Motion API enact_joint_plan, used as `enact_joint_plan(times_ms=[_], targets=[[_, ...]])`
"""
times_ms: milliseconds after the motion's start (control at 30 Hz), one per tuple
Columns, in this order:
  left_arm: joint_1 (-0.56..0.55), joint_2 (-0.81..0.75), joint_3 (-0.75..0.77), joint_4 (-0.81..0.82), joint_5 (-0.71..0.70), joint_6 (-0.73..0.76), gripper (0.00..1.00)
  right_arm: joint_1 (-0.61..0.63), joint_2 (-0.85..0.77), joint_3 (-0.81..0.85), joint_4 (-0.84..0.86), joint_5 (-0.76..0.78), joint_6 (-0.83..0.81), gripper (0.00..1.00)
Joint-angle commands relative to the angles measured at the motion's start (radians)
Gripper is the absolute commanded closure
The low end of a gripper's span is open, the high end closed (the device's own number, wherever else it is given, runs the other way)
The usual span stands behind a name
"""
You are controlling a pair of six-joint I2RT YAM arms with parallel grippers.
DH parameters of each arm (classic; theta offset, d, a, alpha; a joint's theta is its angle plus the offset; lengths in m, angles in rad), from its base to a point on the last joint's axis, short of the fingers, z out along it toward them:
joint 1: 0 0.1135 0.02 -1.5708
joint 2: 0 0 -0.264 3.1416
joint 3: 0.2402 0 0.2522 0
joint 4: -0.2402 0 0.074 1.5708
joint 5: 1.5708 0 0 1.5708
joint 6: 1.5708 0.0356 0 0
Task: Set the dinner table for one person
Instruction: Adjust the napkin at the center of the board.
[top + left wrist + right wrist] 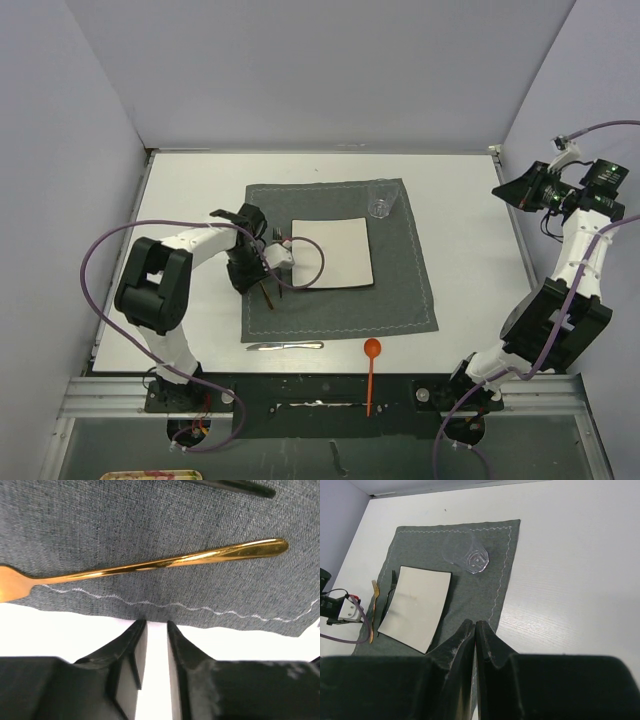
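Note:
The dinner table (470,230) is a wide white top with a dark grey placemat (400,270) in its middle. A square off-white plate (332,253) lies on the mat, and a clear glass (381,198) stands at its far right corner. A gold fork (150,566) lies flat and free on the mat, left of the plate. My left gripper (156,622) hovers at the mat's left edge just short of the fork, jaws a little apart with only bare table between them. My right gripper (475,622) is shut and empty, held high at the table's right side.
A black utensil (230,486) lies on the mat between the gold fork and the plate. A silver knife (285,346) rests on the table just in front of the mat. An orange spoon (371,350) lies across the near edge. Grey walls close in three sides.

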Motion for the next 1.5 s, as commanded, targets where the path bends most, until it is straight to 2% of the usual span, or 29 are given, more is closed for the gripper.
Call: enact_joint_plan(times_ms=[0, 100, 233, 367, 533, 700, 867, 1000, 1100, 1133, 1300, 1467], targets=[[0.010, -0.100, 0.054, -0.001, -0.003, -0.013, 0.71, 0.005, -0.007, 0.045, 0.040, -0.019, 0.006, 0.94], [0.010, -0.122, 0.094, -0.012, -0.002, -0.028, 0.58, 0.005, -0.001, 0.047, 0.041, -0.020, 0.007, 0.94], [0.010, -0.136, 0.155, -0.034, 0.005, -0.052, 0.54, 0.009, 0.009, 0.048, 0.047, -0.021, 0.009, 0.94], [0.012, -0.113, 0.212, -0.058, 0.072, -0.125, 0.53, 0.017, 0.015, 0.047, 0.054, -0.023, 0.014, 0.94], [0.012, -0.011, 0.258, -0.102, 0.163, -0.229, 0.61, 0.021, 0.013, 0.045, 0.048, -0.024, 0.000, 0.94], [0.014, 0.022, 0.262, -0.049, 0.122, -0.390, 0.68, 0.019, 0.014, 0.057, 0.016, -0.018, -0.033, 0.94], [0.018, 0.068, 0.319, -0.091, 0.097, -0.526, 0.75, 0.019, 0.026, 0.070, 0.013, -0.022, -0.027, 0.94], [0.022, 0.074, 0.318, -0.075, 0.048, -0.601, 0.65, 0.020, 0.031, 0.063, 0.017, -0.027, -0.022, 0.94], [0.029, 0.076, 0.311, -0.064, 0.028, -0.651, 0.48, 0.019, 0.030, 0.059, 0.018, -0.029, -0.021, 0.94], [0.036, 0.078, 0.308, -0.061, 0.029, -0.675, 0.45, 0.020, 0.029, 0.057, 0.018, -0.030, -0.021, 0.94], [0.102, 0.089, 0.277, -0.065, 0.077, -0.760, 0.44, 0.019, 0.020, 0.050, 0.019, -0.036, -0.029, 0.94], [0.102, 0.066, 0.240, -0.048, 0.077, -0.842, 0.48, 0.019, 0.010, -0.002, 0.051, -0.042, -0.024, 0.94]])
